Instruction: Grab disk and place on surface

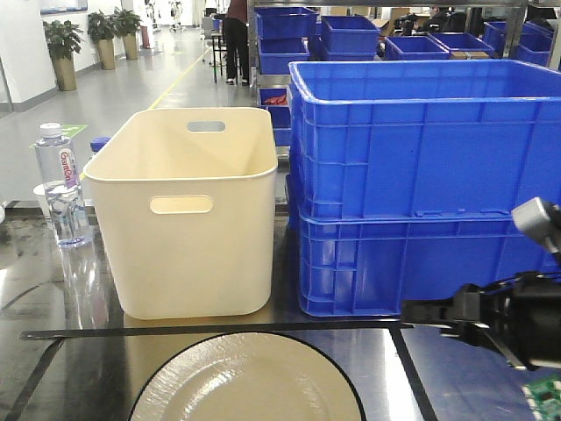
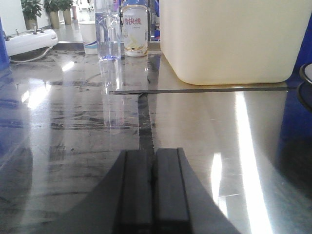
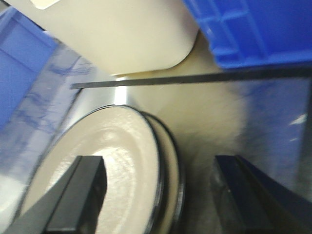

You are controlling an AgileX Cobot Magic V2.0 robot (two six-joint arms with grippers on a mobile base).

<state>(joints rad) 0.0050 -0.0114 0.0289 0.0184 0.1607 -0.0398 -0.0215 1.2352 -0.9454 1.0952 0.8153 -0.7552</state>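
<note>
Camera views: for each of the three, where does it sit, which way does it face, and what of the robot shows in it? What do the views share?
Exterior front-facing: above the near table edge, looking forward over the plate to the cream bin and blue crates; the right gripper shows at right.
Left wrist: low over the tabletop, facing the cream bin and bottles; the left gripper shows with fingers together.
Right wrist: tilted, close above the plate; the right gripper is open, straddling its rim.
Shared: cream bin and black tape line in all three.
</note>
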